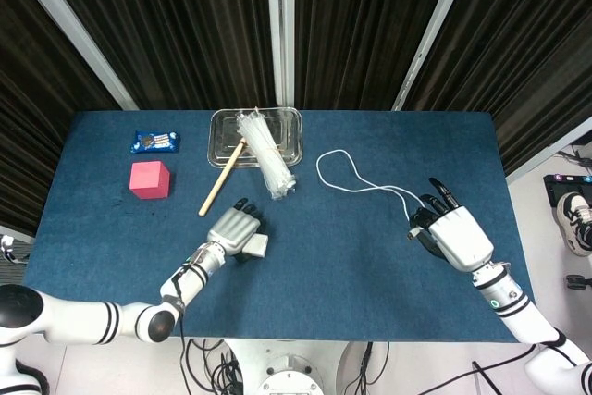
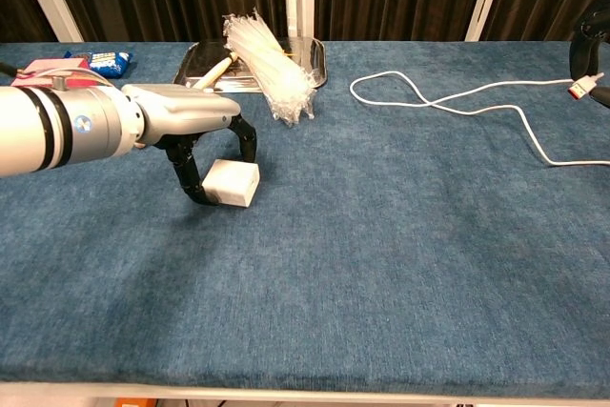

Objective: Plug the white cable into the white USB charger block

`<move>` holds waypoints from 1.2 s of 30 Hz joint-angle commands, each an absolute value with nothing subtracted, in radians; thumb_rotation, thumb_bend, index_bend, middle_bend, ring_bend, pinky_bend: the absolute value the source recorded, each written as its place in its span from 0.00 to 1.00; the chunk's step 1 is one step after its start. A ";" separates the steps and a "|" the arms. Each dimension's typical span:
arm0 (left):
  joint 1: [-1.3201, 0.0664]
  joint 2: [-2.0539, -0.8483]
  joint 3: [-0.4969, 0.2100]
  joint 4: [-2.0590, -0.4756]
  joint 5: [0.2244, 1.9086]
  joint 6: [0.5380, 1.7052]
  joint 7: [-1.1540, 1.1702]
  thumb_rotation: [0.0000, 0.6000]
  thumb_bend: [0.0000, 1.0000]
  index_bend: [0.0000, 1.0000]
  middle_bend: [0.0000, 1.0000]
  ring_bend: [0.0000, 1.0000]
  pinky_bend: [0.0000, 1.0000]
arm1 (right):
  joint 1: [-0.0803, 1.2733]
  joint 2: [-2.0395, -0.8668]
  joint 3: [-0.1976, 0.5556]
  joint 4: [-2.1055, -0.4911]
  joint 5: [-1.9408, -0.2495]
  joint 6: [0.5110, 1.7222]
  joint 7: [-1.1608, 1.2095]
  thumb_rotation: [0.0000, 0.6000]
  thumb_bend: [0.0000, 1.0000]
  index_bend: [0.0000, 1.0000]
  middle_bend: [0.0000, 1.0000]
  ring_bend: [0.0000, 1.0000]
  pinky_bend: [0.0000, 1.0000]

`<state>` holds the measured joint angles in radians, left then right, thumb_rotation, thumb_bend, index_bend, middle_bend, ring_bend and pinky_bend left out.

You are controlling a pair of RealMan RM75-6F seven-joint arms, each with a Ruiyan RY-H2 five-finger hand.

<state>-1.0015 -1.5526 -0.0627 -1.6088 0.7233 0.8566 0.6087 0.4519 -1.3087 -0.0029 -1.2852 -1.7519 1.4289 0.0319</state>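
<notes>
**On the blue tabletop: one charger block, one cable, two hands**

Across the blue tabletop (image 1: 351,275) lie seven things in all, and two hands work over it. One left hand (image 1: 233,229) sits at the near left, its dark fingers (image 2: 194,181) curled down around the single white USB charger block (image 2: 233,183), which rests flat on the cloth; the fingers bracket its left and rear sides, though whether they actually press it cannot be told. One right hand (image 1: 448,231) hovers at the near right, holding the red-tipped plug end (image 2: 579,91) of the cable between its fingertips. One clear tray (image 1: 222,143) stands at the far edge near the middle, and one bundle of clear plastic cable ties (image 1: 265,160) lies half in it, spilling forward onto the tabletop. One white cable (image 2: 448,102) loops once beside the tray and trails right toward the right hand. One wooden stick (image 1: 220,181) leans from the tray out to the left. One pink cube (image 1: 150,179) sits at the far left, with one small blue packet (image 1: 154,141) just behind it.
</notes>
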 commanded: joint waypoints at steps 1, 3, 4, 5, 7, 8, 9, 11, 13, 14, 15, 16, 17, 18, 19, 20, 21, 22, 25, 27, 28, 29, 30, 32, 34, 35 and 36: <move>-0.997 -1.558 -0.074 -1.612 0.710 0.859 0.584 1.00 0.22 0.42 0.32 0.18 0.03 | 0.451 -1.311 -0.004 -1.285 -1.752 1.428 0.032 1.00 0.44 0.62 0.50 0.25 0.03; -0.994 -1.559 -0.080 -1.617 0.702 0.867 0.572 1.00 0.24 0.44 0.35 0.20 0.04 | 0.451 -1.313 -0.004 -1.288 -1.753 1.427 0.031 1.00 0.44 0.62 0.50 0.25 0.03; -0.991 -1.560 -0.082 -1.620 0.701 0.874 0.569 1.00 0.24 0.45 0.36 0.21 0.04 | 0.451 -1.314 -0.003 -1.291 -1.755 1.426 0.029 1.00 0.44 0.62 0.50 0.25 0.03; -0.990 -1.560 -0.084 -1.625 0.698 0.881 0.566 1.00 0.25 0.46 0.36 0.22 0.04 | 0.452 -1.315 -0.003 -1.295 -1.756 1.425 0.028 1.00 0.44 0.63 0.50 0.25 0.03; -0.985 -1.555 -0.092 -1.642 0.688 0.895 0.558 0.99 0.25 0.47 0.37 0.22 0.04 | 0.456 -1.317 -0.002 -1.312 -1.756 1.418 0.022 1.00 0.45 0.63 0.50 0.25 0.03; -0.984 -1.552 -0.096 -1.649 0.683 0.902 0.556 0.98 0.26 0.47 0.37 0.22 0.04 | 0.459 -1.318 -0.001 -1.323 -1.755 1.411 0.018 1.00 0.45 0.63 0.50 0.25 0.03; -0.983 -1.548 -0.100 -1.659 0.676 0.912 0.557 0.96 0.26 0.47 0.37 0.22 0.04 | 0.463 -1.320 0.000 -1.341 -1.753 1.399 0.012 1.00 0.45 0.63 0.50 0.25 0.03; -0.984 -1.542 -0.104 -1.675 0.665 0.934 0.567 0.90 0.26 0.48 0.38 0.22 0.05 | 0.473 -1.321 0.002 -1.375 -1.744 1.369 -0.008 1.00 0.45 0.63 0.50 0.26 0.03; -0.988 -1.533 -0.109 -1.698 0.645 0.960 0.588 0.86 0.25 0.48 0.38 0.22 0.05 | 0.489 -1.325 0.010 -1.423 -1.731 1.330 -0.045 1.00 0.45 0.64 0.51 0.26 0.03; -0.990 -1.530 -0.112 -1.708 0.635 0.973 0.599 0.85 0.25 0.49 0.38 0.22 0.05 | 0.496 -1.329 0.015 -1.445 -1.721 1.310 -0.065 1.00 0.45 0.65 0.51 0.26 0.03; -0.994 -1.525 -0.114 -1.722 0.622 0.988 0.614 0.84 0.25 0.49 0.38 0.22 0.05 | 0.506 -1.335 0.024 -1.479 -1.702 1.280 -0.095 1.00 0.45 0.65 0.51 0.26 0.03; -0.996 -1.521 -0.116 -1.732 0.614 0.998 0.624 0.83 0.25 0.49 0.38 0.22 0.05 | 0.514 -1.340 0.032 -1.504 -1.685 1.257 -0.117 1.00 0.46 0.65 0.51 0.26 0.03; -0.998 -1.518 -0.117 -1.742 0.608 1.007 0.633 0.83 0.25 0.49 0.38 0.22 0.05 | 0.522 -1.346 0.041 -1.529 -1.665 1.234 -0.139 1.00 0.46 0.65 0.51 0.26 0.03; -1.000 -1.514 -0.118 -1.753 0.601 1.018 0.643 0.82 0.25 0.49 0.38 0.22 0.05 | 0.532 -1.356 0.056 -1.560 -1.632 1.204 -0.171 1.00 0.46 0.65 0.51 0.26 0.03; -1.001 -1.512 -0.118 -1.760 0.596 1.026 0.651 0.82 0.25 0.49 0.38 0.22 0.05 | 0.540 -1.364 0.068 -1.582 -1.607 1.183 -0.193 1.00 0.46 0.65 0.51 0.26 0.03; -1.002 -1.511 -0.117 -1.765 0.594 1.036 0.658 0.83 0.25 0.49 0.38 0.22 0.05 | 0.548 -1.373 0.079 -1.601 -1.580 1.160 -0.217 1.00 0.46 0.65 0.51 0.27 0.03; -1.003 -1.510 -0.117 -1.771 0.590 1.047 0.669 0.82 0.25 0.49 0.38 0.22 0.05 | 0.561 -1.384 0.097 -1.623 -1.541 1.131 -0.251 1.00 0.46 0.65 0.51 0.27 0.03; -1.005 -1.510 -0.117 -1.776 0.585 1.055 0.678 0.82 0.25 0.49 0.38 0.23 0.05 | 0.571 -1.393 0.111 -1.635 -1.513 1.112 -0.277 1.00 0.47 0.65 0.51 0.27 0.03; -1.013 -1.507 -0.125 -1.796 0.568 1.078 0.702 0.82 0.25 0.49 0.38 0.22 0.05 | 0.606 -1.426 0.154 -1.667 -1.413 1.053 -0.364 1.00 0.47 0.66 0.51 0.27 0.03; -1.020 -1.507 -0.130 -1.806 0.561 1.103 0.726 0.82 0.25 0.48 0.38 0.22 0.05 | 0.631 -1.451 0.181 -1.681 -1.335 1.017 -0.419 1.00 0.47 0.66 0.51 0.27 0.03; -1.024 -1.507 -0.133 -1.810 0.556 1.113 0.737 0.82 0.25 0.49 0.38 0.22 0.05 | 0.643 -1.463 0.192 -1.684 -1.302 1.007 -0.445 1.00 0.47 0.66 0.51 0.27 0.03; -1.027 -1.507 -0.137 -1.814 0.550 1.122 0.747 0.82 0.25 0.49 0.38 0.22 0.05 | 0.654 -1.476 0.202 -1.685 -1.271 0.999 -0.471 1.00 0.47 0.66 0.51 0.27 0.03; -1.031 -1.508 -0.143 -1.819 0.540 1.131 0.757 0.83 0.25 0.49 0.38 0.22 0.05 | 0.668 -1.494 0.214 -1.685 -1.232 0.992 -0.505 1.00 0.47 0.66 0.51 0.27 0.03; -1.039 -1.506 -0.150 -1.827 0.523 1.139 0.772 0.83 0.25 0.49 0.38 0.22 0.05 | 0.687 -1.524 0.226 -1.685 -1.179 0.991 -0.553 1.00 0.47 0.66 0.51 0.27 0.03; -1.048 -1.505 -0.159 -1.835 0.503 1.147 0.789 0.82 0.24 0.49 0.38 0.22 0.05 | 0.707 -1.558 0.236 -1.686 -1.125 0.996 -0.604 1.00 0.47 0.66 0.51 0.27 0.03; -1.052 -1.506 -0.161 -1.836 0.495 1.151 0.798 0.83 0.24 0.49 0.38 0.23 0.05 | 0.715 -1.572 0.239 -1.686 -1.104 1.001 -0.624 1.00 0.47 0.66 0.51 0.27 0.03; -1.058 -1.508 -0.164 -1.838 0.483 1.157 0.810 0.83 0.24 0.49 0.38 0.22 0.05 | 0.725 -1.592 0.244 -1.686 -1.079 1.010 -0.649 1.00 0.47 0.66 0.51 0.27 0.03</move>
